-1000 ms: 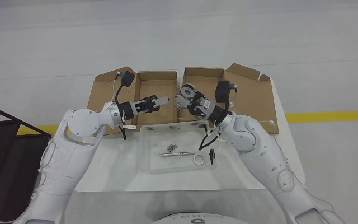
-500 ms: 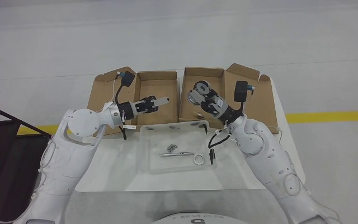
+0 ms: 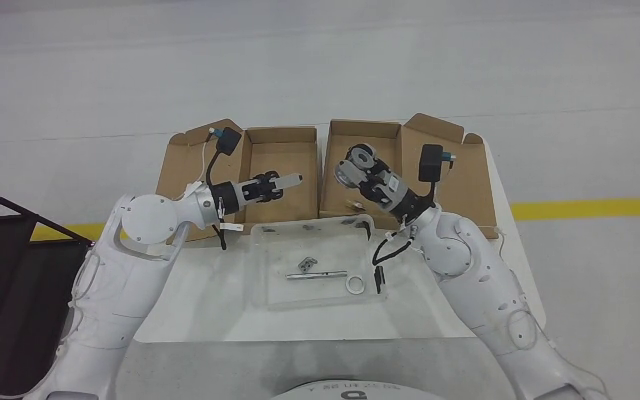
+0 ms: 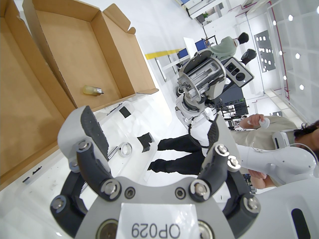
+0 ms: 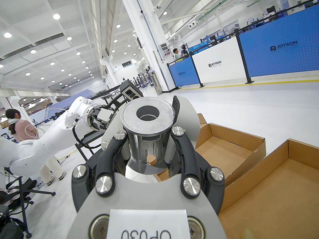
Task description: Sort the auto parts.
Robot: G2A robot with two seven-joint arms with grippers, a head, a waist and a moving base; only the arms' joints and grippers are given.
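Nearest the robot, a clear tray (image 3: 262, 290) is sitting in the middle of the table (image 3: 200, 310). A metal ring (image 3: 355, 286) is lying close to the tray's near edge. A long bolt (image 3: 320, 275) is lying just beside the ring, and a black block (image 3: 379, 280) is resting by the right-hand rim.

Past the tray's far edge, two open cardboard boxes are standing side by side along the table's far edge. The left gripper (image 3: 292, 181) is hovering over the left box (image 3: 262, 150), on the side facing the other box. Its fingers (image 4: 93, 128) are spreading wide and holding nothing.

The right gripper (image 3: 355, 172) is hanging over the right box (image 3: 385, 140), above the half beside the left box. Its fingers (image 5: 178, 110) are clamping a ribbed metal cylinder (image 5: 147, 135), whose open bore is pointing toward the wrist camera. On the floor of the right box, a small yellowish part (image 4: 91, 90) is lying close to the near edge.
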